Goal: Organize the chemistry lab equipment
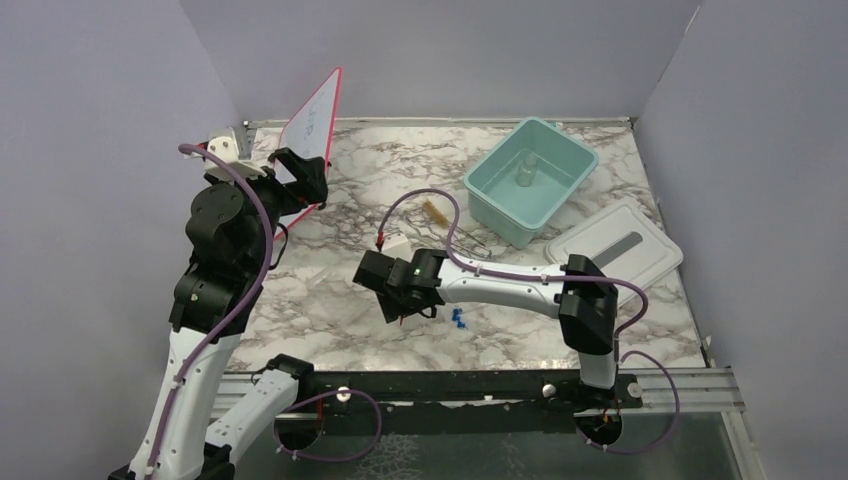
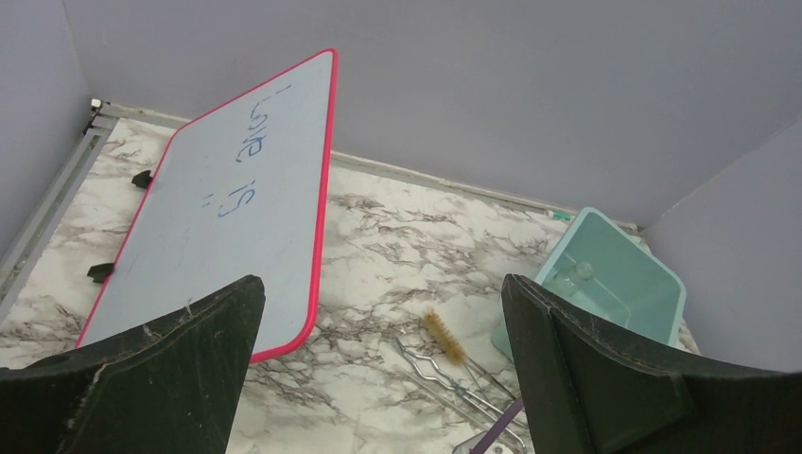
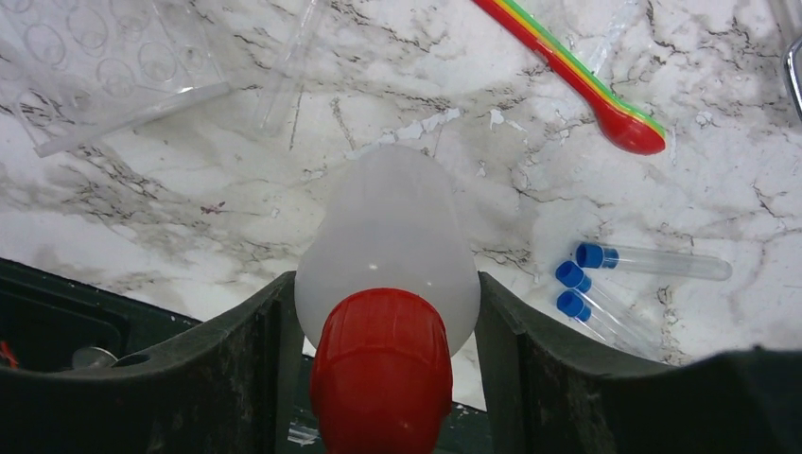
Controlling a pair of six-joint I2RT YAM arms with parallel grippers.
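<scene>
A white squeeze bottle with a red cap (image 3: 388,246) sits between the fingers of my right gripper (image 3: 383,322), and both pads touch its sides. That gripper (image 1: 395,290) hangs low over the table's middle. Three blue-capped clear tubes (image 3: 605,284) lie just to its right (image 1: 459,318). A red-orange spatula (image 3: 577,71) lies further off. The tan-bristled brush (image 2: 444,338) and metal tongs (image 2: 454,378) lie beside the tub. A small clear glass vessel (image 1: 525,170) stands inside the tub. My left gripper (image 2: 378,359) is open and empty, held high near the whiteboard.
The pale teal tub (image 1: 500,205) stands at the back right, with its white lid (image 1: 650,250) flat on the table next to it. A pink-edged whiteboard (image 1: 312,115) leans at the back left. A clear plastic rack (image 3: 113,57) lies to the left of the right gripper.
</scene>
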